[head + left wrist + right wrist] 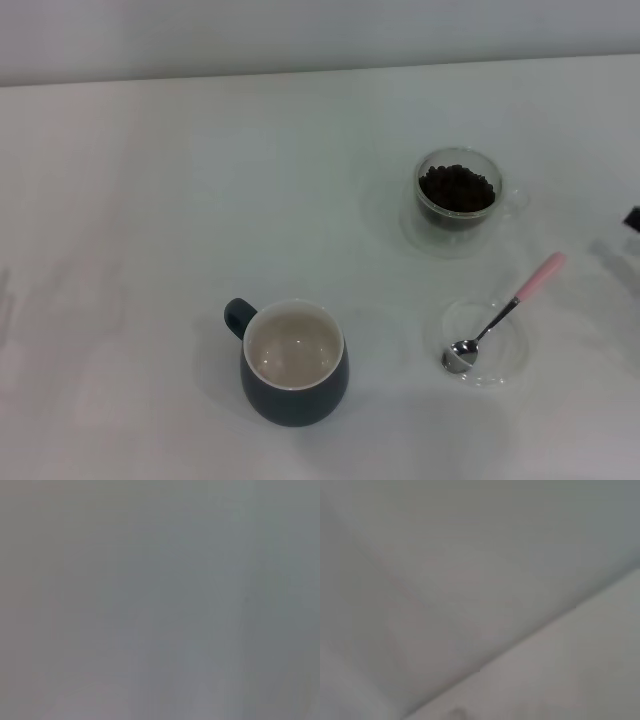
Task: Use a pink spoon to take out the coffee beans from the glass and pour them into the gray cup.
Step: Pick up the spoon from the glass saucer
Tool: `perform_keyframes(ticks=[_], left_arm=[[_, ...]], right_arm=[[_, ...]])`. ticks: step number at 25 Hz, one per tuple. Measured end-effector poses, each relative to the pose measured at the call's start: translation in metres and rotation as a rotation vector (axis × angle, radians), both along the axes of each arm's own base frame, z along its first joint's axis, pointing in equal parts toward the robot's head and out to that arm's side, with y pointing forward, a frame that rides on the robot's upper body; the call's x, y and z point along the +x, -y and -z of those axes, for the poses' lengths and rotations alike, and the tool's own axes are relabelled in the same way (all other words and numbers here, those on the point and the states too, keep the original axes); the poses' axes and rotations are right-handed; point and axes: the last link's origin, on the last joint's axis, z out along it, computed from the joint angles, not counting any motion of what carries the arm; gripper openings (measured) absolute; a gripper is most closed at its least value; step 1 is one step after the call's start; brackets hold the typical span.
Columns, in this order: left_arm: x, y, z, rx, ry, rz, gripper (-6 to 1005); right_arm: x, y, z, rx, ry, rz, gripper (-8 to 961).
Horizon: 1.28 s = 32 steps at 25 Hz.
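Jaw state cannot be told. Pink spoon (505,313) rests in a clear dish (487,345), right of the gray cup (294,364), nearer than the glass (458,200) of coffee beans (457,187). Grasping the pink handle squarely would suit.

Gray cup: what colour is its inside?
Off-white inside the gray cup, against a dark slate-gray outside; the head view shows it best.

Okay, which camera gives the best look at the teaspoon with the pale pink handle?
The head view. It shows the whole pink-handled metal teaspoon, its silver bowl resting in a shallow clear glass dish, handle angled up over the rim. Both wrist views show only blank pale surfaces, no spoon.
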Motion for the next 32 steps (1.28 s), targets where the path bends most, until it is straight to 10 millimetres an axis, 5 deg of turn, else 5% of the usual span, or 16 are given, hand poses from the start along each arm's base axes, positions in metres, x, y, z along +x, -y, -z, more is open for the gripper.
perform_keyframes(ticks=[8, 21, 32], left_arm=[[0.003, -0.003, -0.001, 0.017, 0.002, 0.015, 571], [0.004, -0.003, -0.002, 0.020, 0.004, 0.018, 571], [0.004, -0.003, -0.002, 0.019, 0.001, 0.017, 572]], right_arm=[[-0.010, -0.018, 0.014, -0.197, -0.109, 0.032, 676], [-0.023, -0.008, 0.048, -0.252, -0.178, 0.033, 649], [-0.029, -0.011, 0.055, -0.248, -0.183, 0.021, 627]])
